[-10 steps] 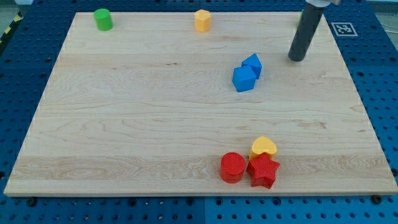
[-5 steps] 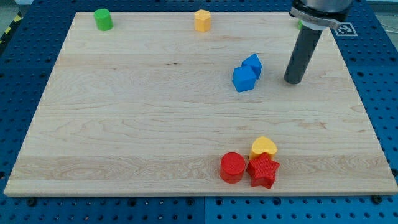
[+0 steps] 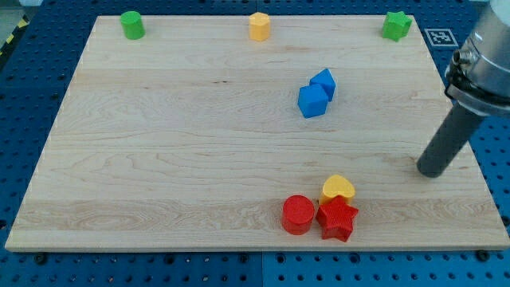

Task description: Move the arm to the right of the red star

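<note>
The red star (image 3: 338,218) lies near the view's bottom edge of the wooden board (image 3: 175,159). A red cylinder (image 3: 298,214) touches it on the left and a yellow heart (image 3: 338,188) sits just above it. My tip (image 3: 431,171) rests on the board to the right of the star and somewhat higher in the view, well apart from it. The dark rod slants up to the view's right.
Two blue blocks (image 3: 316,93) sit together above the board's middle right. A green cylinder (image 3: 131,24), a yellow block (image 3: 259,25) and a green star (image 3: 396,25) stand along the top edge. A blue pegboard (image 3: 486,104) surrounds the board.
My tip has moved from the upper right of the board down and to the right, uncovering the green star. No block has moved.
</note>
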{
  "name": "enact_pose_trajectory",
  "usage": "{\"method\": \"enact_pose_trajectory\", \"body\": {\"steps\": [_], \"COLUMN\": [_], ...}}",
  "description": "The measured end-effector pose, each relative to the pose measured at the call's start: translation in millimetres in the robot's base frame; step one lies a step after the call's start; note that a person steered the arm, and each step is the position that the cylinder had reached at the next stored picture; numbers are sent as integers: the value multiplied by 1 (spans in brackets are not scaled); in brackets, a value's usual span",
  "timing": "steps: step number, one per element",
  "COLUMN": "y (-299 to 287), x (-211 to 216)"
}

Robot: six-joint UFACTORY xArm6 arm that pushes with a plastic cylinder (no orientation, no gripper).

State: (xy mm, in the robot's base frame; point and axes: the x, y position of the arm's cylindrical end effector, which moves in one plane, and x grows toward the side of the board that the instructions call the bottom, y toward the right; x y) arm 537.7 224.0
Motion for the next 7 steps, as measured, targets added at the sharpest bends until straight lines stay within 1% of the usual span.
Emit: {"method": "enact_pose_trajectory", "body": {"steps": [1, 3, 5, 6, 7], "y": [-1, -1, -1, -1, -3], "x": [24, 34, 35, 42, 60]}}
